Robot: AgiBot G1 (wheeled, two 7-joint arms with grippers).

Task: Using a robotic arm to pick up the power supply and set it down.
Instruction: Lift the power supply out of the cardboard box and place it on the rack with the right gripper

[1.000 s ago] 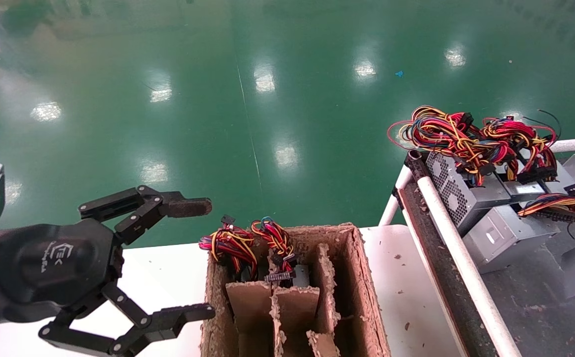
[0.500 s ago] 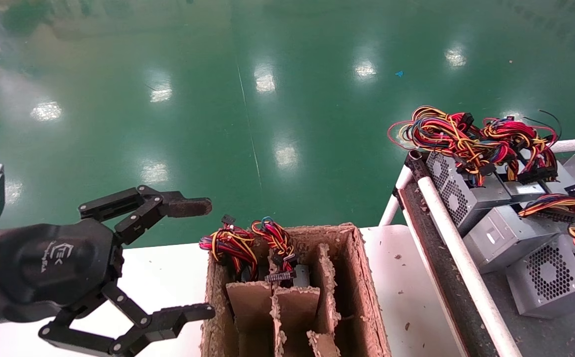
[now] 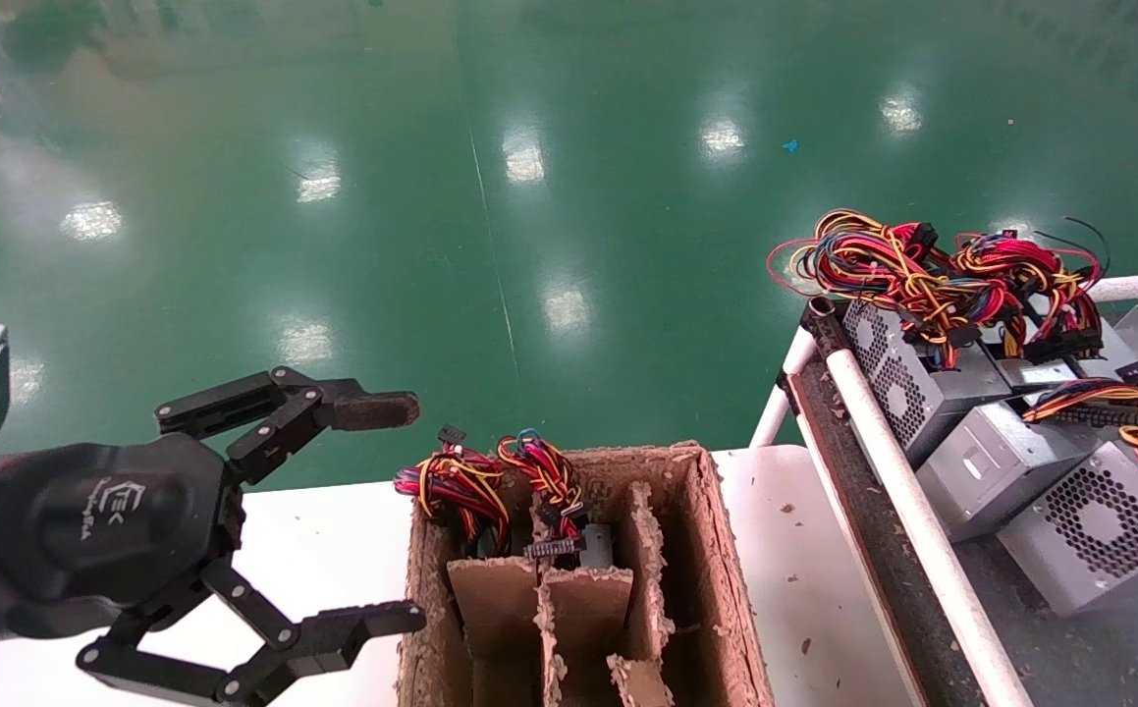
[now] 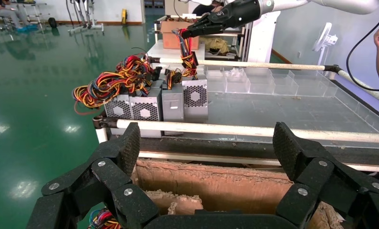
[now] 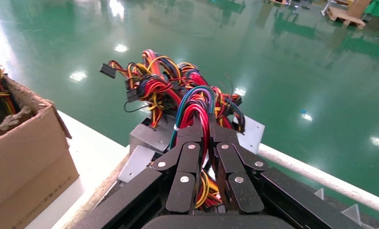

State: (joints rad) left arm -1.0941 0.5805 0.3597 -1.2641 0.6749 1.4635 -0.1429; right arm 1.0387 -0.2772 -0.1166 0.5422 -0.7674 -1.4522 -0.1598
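The power supply (image 3: 1099, 525) is a grey metal box with a round fan grille. It sits tilted at the right of the dark tray (image 3: 1069, 648), beside the other grey units. Its red-yellow-blue wire bundle (image 5: 197, 102) rises into my right gripper (image 5: 204, 121), which is shut on the wires. The left wrist view shows the same white robotic arm (image 4: 321, 4), with its gripper (image 4: 192, 31) holding the bundle above the power supply (image 4: 195, 98). Whether the box rests on the tray floor I cannot tell. My left gripper (image 3: 392, 516) stands open and holds nothing, over the white table's left part.
A worn cardboard box (image 3: 716, 550) with dividers stands mid-table, with a wire bundle (image 3: 490, 481) sticking out of it. More grey units (image 3: 897, 378) with tangled wires (image 3: 922, 265) crowd the tray's far end. A white pipe rail (image 3: 902, 491) borders the tray.
The power supply has come in from the right edge of the head view, moved a little left and tilted its fan grille upward. The left gripper has not moved.
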